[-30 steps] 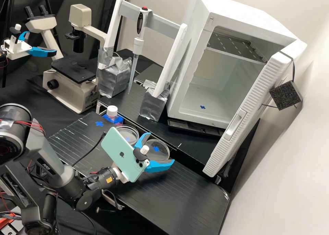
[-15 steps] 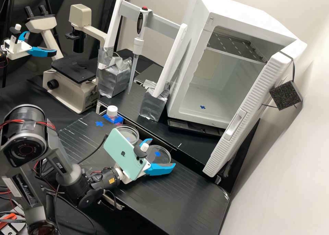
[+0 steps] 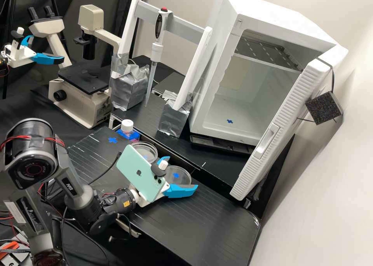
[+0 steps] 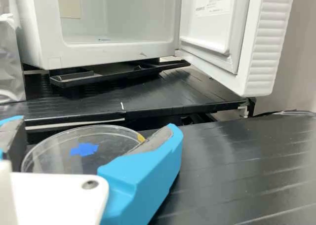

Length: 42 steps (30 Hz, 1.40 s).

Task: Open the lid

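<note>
The gripper [image 3: 183,172] over there is grasping a clear petri dish lid [image 4: 54,158]; its two blue fingers [image 4: 145,178] are standing apart, one on either side, with the round rim sitting right between them. A blue mark [image 4: 84,149] is showing within the lid's circle, and from here I can't tell whether a base is lying underneath. Just behind the fingers, a pale green phone [image 3: 136,171] is riding tilted on the mount.

Near the gripper, on the black bench [image 3: 210,227], a second petri dish [image 3: 139,145] is lying flat. Past that dish, farther from the fingers, a white-capped bottle [image 3: 127,126] is standing upright. Well beyond the tool, a white cabinet [image 3: 233,118] is standing with its ribbed door [image 3: 279,130] hanging wide open. Also across from the gripper, a pipette [image 3: 156,52] is hanging tip down between the white posts of its stand [image 3: 199,66], and a microscope [image 3: 83,108] is standing farther off still, behind the bottle.
</note>
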Each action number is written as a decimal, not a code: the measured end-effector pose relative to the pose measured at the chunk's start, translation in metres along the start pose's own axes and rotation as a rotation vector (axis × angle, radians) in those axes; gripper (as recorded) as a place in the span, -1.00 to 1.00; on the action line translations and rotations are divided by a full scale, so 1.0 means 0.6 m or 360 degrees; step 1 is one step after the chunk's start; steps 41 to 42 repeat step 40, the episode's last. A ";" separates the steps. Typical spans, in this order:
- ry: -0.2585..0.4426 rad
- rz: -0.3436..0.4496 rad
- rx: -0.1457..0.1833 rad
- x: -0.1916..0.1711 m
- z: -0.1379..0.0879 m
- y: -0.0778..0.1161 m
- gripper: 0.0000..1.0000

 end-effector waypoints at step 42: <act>0.0737 0.0103 0.0037 -0.076 -0.170 -0.038 1.00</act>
